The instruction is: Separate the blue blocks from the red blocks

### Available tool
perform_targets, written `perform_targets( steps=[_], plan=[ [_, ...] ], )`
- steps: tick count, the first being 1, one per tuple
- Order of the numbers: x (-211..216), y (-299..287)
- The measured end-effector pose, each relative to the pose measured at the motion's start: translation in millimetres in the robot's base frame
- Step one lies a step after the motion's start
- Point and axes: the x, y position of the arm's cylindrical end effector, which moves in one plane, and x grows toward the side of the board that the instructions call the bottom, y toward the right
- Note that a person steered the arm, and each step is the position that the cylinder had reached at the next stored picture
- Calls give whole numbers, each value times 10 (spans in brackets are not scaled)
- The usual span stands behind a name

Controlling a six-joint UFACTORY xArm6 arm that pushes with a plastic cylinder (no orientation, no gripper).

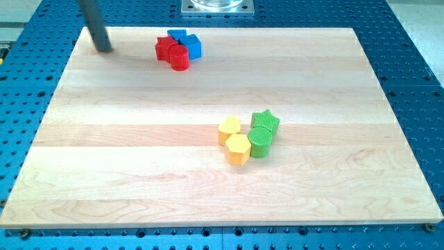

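My tip (pixel 104 48) is resting on the worktop (pixel 139 167) near its top left corner, with the dark rod rising from it toward the view's top left and running out of frame. No claw is showing anywhere in this view, only the rod, so there is nothing holding any block. The tip is standing well apart from every block, to the left of the red and blue cluster and level with it. That cluster is sitting near the top edge of the worktop, left of centre. In it, a red star (pixel 164 48) is lying on the left, a red cylinder (pixel 180 58) is sitting just below and right of it, and the two are touching. A blue cube (pixel 191 46) is pressing against the cylinder's right side, and another blue block (pixel 177 34), whose shape I cannot make out, is peeking out behind, at the top of the cluster, touching the star and the cube. So the blue and red blocks are all sitting packed together. Well apart from them, right of the worktop's centre, a second cluster is sitting: a yellow heart (pixel 229 128) on the left, a yellow hexagon (pixel 238 148) below it, a green star (pixel 266 121) at upper right, and a green cylinder (pixel 261 141) below that star, all touching their neighbours.
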Motion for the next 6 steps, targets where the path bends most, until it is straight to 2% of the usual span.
perform_targets(
  steps=[2,6],
  plan=[
    [-90,782],
    [52,1608]
  ],
)
